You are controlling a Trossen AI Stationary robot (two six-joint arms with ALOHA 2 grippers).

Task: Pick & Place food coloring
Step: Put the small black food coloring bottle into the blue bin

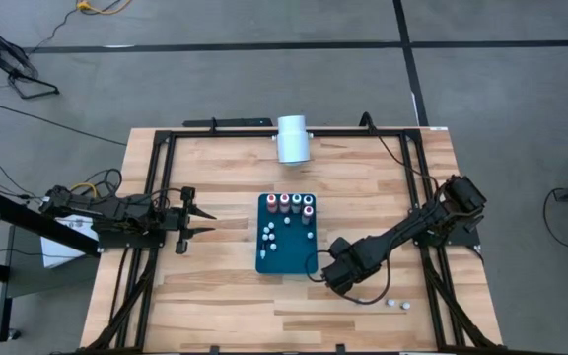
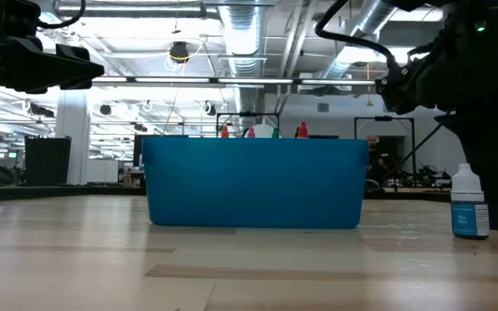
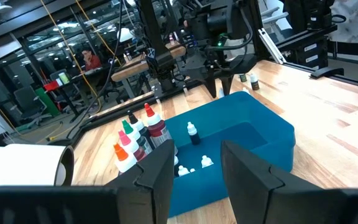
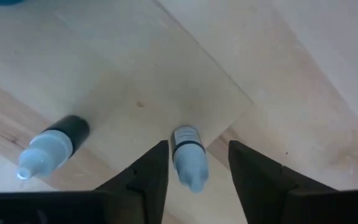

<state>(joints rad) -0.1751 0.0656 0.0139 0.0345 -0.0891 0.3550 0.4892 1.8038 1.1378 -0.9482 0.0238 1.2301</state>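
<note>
The food coloring is a set of tiny bottles. Several stand in the dark teal tray at mid-table, the taller ones with red, green and dark bodies along its far side. My right gripper is open just off the tray's near right corner, pointing down. Its fingers stand on either side of one upright whitish bottle without touching it. A dark-bodied bottle stands beside it on the wood. My left gripper hangs open left of the tray, facing it.
Two more tiny bottles lie on the table near its near right corner. A large white cylinder lies at the far edge. A black frame borders the table. Bare wood lies between the left gripper and the tray.
</note>
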